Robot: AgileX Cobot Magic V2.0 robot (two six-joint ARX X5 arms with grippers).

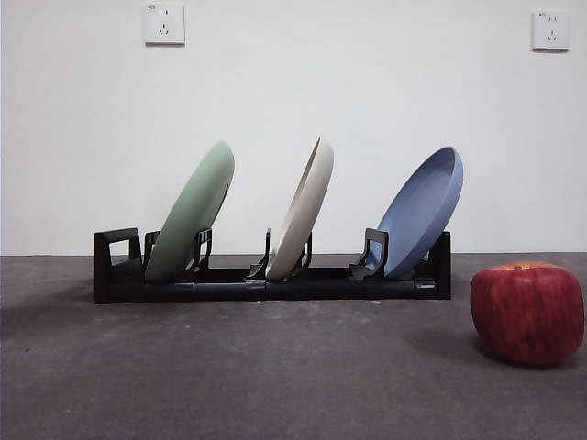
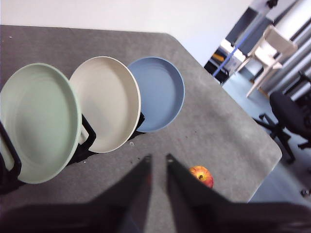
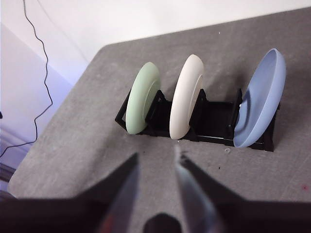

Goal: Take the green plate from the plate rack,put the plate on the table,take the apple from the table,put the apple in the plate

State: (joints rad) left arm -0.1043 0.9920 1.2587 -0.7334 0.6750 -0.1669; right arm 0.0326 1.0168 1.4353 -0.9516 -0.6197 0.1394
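The green plate (image 1: pixel 191 220) stands tilted in the left slot of the black plate rack (image 1: pixel 275 289) on the table (image 1: pixel 229 376). The apple (image 1: pixel 527 313) sits on the table to the right of the rack, nearer the camera. In the left wrist view, my left gripper (image 2: pixel 158 160) is nearly shut and empty, high above the table, with the green plate (image 2: pixel 39 121) and the apple (image 2: pixel 201 175) below. In the right wrist view, my right gripper (image 3: pixel 156 158) is open and empty, above and apart from the green plate (image 3: pixel 142 97) and rack (image 3: pixel 218 119). Neither arm shows in the front view.
A cream-white plate (image 1: pixel 303 213) stands in the rack's middle slot and a blue plate (image 1: pixel 424 211) in the right slot. A white wall with two sockets (image 1: pixel 164 24) is behind. The table's edge (image 2: pixel 265 170) lies near the apple, with chairs beyond.
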